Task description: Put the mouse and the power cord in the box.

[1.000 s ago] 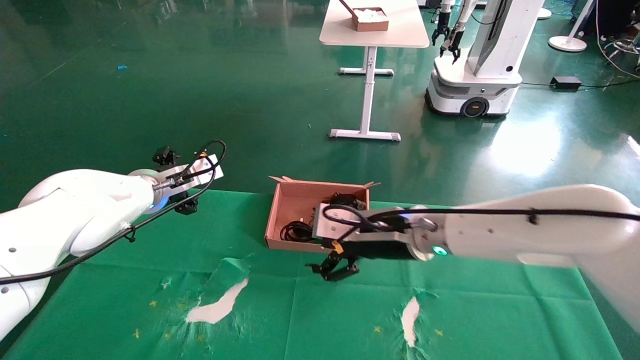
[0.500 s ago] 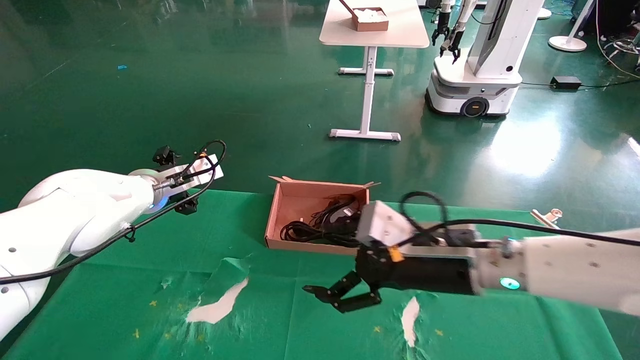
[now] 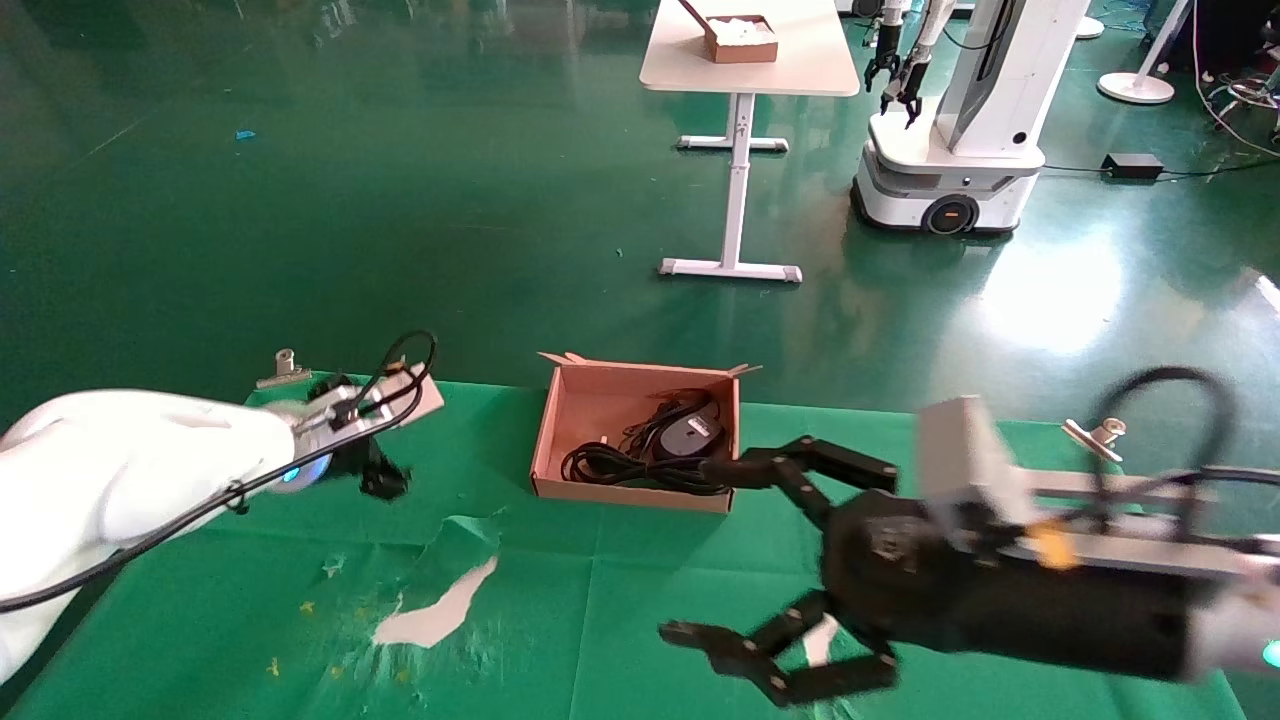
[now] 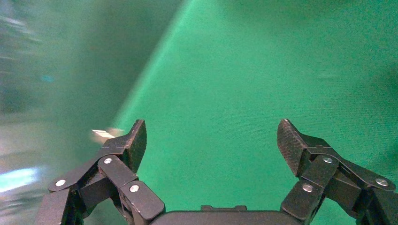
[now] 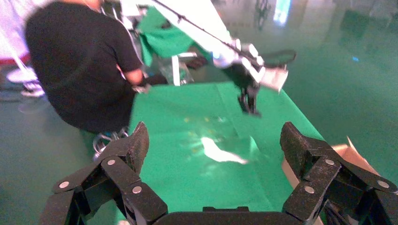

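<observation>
The brown cardboard box [image 3: 548, 440] stands at the far middle of the green table. Inside it the black mouse [image 3: 697, 430] lies toward the right wall, and the coiled black power cord [image 3: 615, 466] lies along the front wall. My right gripper [image 3: 708, 552] is open and holds nothing, hovering over the cloth in front of and to the right of the box; its upper finger reaches near the box's front right corner. The right wrist view shows the open right gripper [image 5: 213, 138] and a box corner [image 5: 348, 153]. My left gripper [image 4: 211, 136] is open over bare cloth, left of the box.
The green cloth has white torn patches [image 3: 437, 614] near the front. Metal clips sit at the table's far edge, one on the right [image 3: 1095, 434], one on the left [image 3: 283, 364]. Beyond stand a white table [image 3: 748, 60] and another robot [image 3: 960, 130]. A person in black [image 5: 80, 65] is nearby.
My right arm has drawn back from over the box toward the near right, open and empty, uncovering the mouse and cord. My left arm has dropped lower over the table's left side.
</observation>
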